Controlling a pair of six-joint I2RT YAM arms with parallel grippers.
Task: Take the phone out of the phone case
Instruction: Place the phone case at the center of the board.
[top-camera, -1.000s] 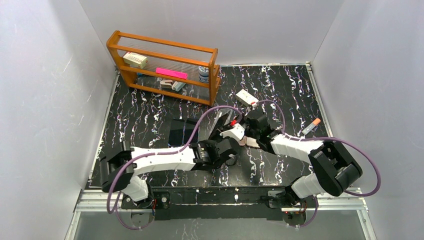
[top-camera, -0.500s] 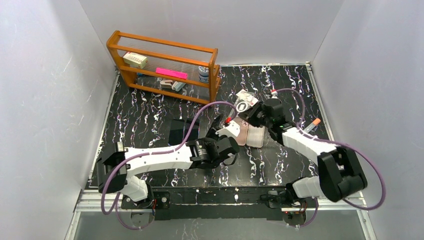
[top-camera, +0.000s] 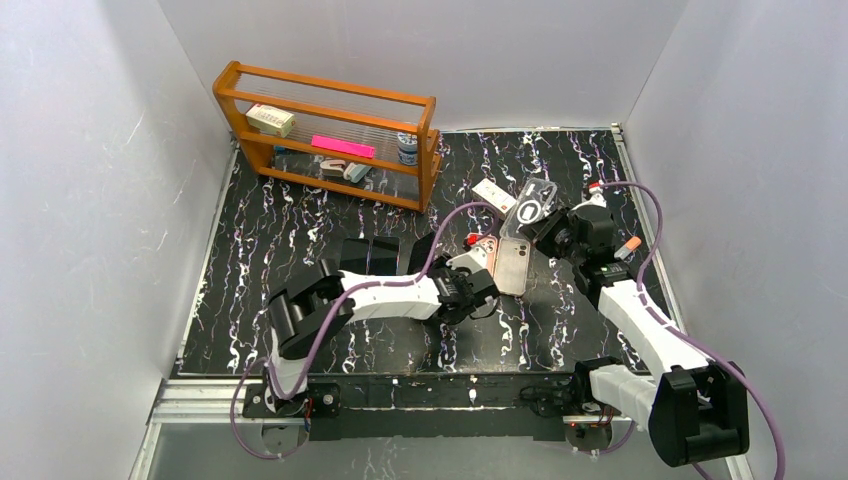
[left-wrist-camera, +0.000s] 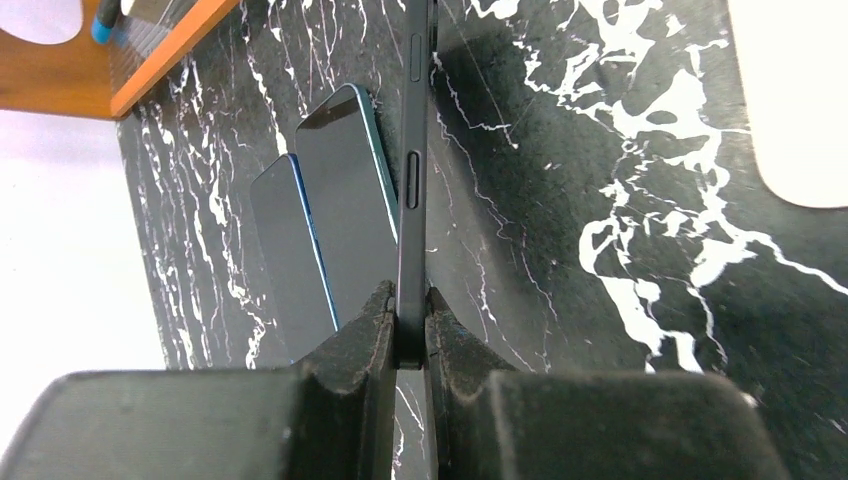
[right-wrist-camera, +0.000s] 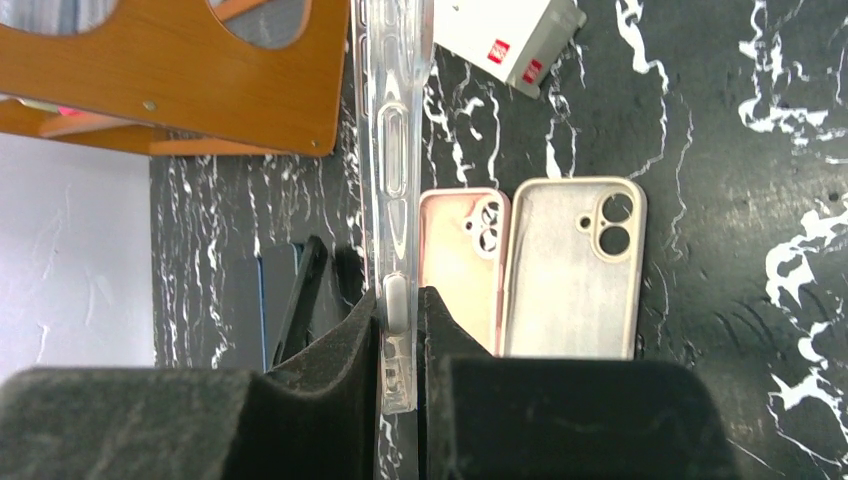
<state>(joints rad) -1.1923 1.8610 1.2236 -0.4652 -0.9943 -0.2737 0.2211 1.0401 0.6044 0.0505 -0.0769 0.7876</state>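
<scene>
While both arms work over the black marble table (top-camera: 280, 240) on the near side of the wooden rack (top-camera: 330, 130), I see the left gripper (left-wrist-camera: 410, 338) clamped on one end of a black phone (left-wrist-camera: 412, 180). It stands edge-on between the fingers, side buttons toward the wrist camera. The right gripper (right-wrist-camera: 398, 318) is pinched on the rim of a clear phone case (right-wrist-camera: 392, 130), lifted off the table out past the rack's right end. Phone and case are apart, the phone nearer the rack's right post. Two more dark phones (left-wrist-camera: 345, 200) lie flat side by side, nearer me than the rack. A pink case (right-wrist-camera: 460, 270) and a pale grey case (right-wrist-camera: 575, 265) lie side by side, also nearer than its right end. A white box (right-wrist-camera: 505, 30) sits just off that end.
</scene>
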